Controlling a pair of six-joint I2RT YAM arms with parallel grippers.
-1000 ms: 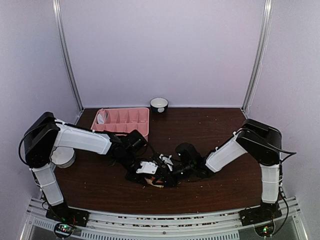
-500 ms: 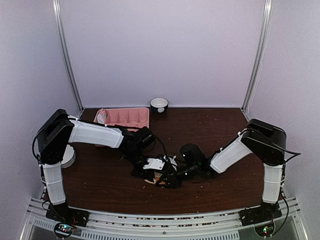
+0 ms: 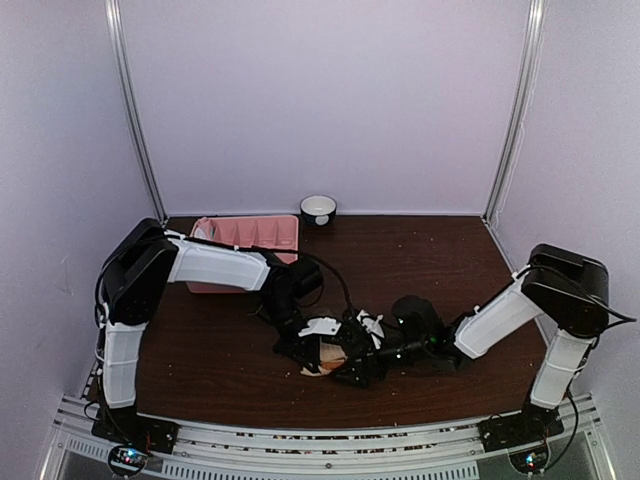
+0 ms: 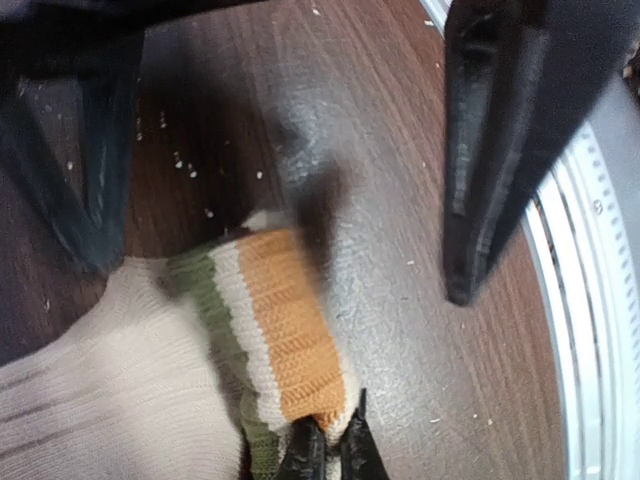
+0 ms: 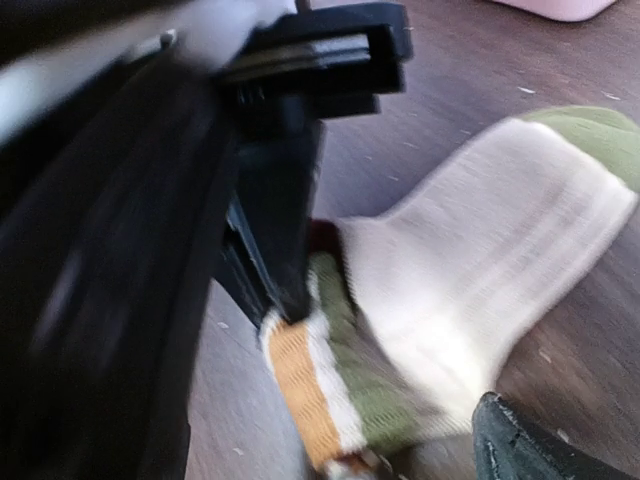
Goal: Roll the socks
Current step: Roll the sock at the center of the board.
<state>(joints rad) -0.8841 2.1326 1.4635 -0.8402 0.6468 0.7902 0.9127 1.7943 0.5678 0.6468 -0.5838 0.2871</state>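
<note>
Pinching the orange cuff of the sock (image 4: pixel 290 330) in our left gripper (image 4: pixel 327 450), midway along the near edge of the worktop (image 3: pixel 420 250), right gripper (image 4: pixel 278 278) splayed open over it, we risk that shallow bite slipping mid-roll.

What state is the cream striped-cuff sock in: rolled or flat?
Flat, not rolled: the cream sock with the green, white and orange cuff lies lengthwise on the brown wooden table, toe and cuff ends apart.

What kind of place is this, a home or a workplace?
Probably a robot test booth in a lab: plain pale walls close in a dark wooden table, and the left arm and right arm stand bolted to a metal rail at its near edge.
</note>
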